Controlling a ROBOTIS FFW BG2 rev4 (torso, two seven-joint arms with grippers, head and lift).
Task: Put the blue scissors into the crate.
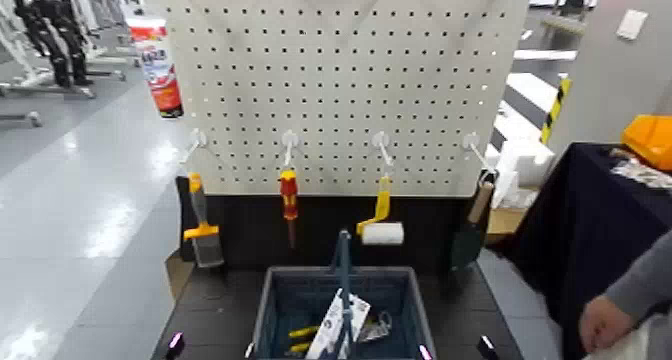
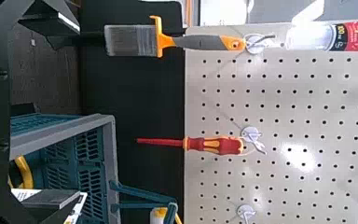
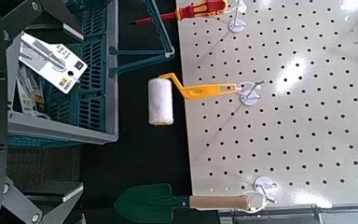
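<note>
Nearest your head camera, at its lower edge, the left gripper [image 1: 212, 346] and the right gripper [image 1: 456, 350] are flanking the crate [image 1: 340, 271], both with their jaws spread and neither pinching anything. Between them, the white card [image 1: 326, 336] is leaning inside the basket, beside its upright handle [image 1: 345, 284]; you are probably looking at the blue scissors' card there (the blue loops aren't showing clearly, so you're judging by the card). Yellow-handled tools [image 1: 302, 334] are lying next to it. In the left wrist view, your jaws are standing wide, with the card's edge only partly showing beyond them. In the right wrist view, those jaws are standing apart too, and the card is showing grey blades [image 3: 43, 53] inside the slatted wall. If that card is the right one, you are looking at a finished placement: nothing is waiting to be released, and only drawing both arms safely away is remaining, without catching the handle.
</note>
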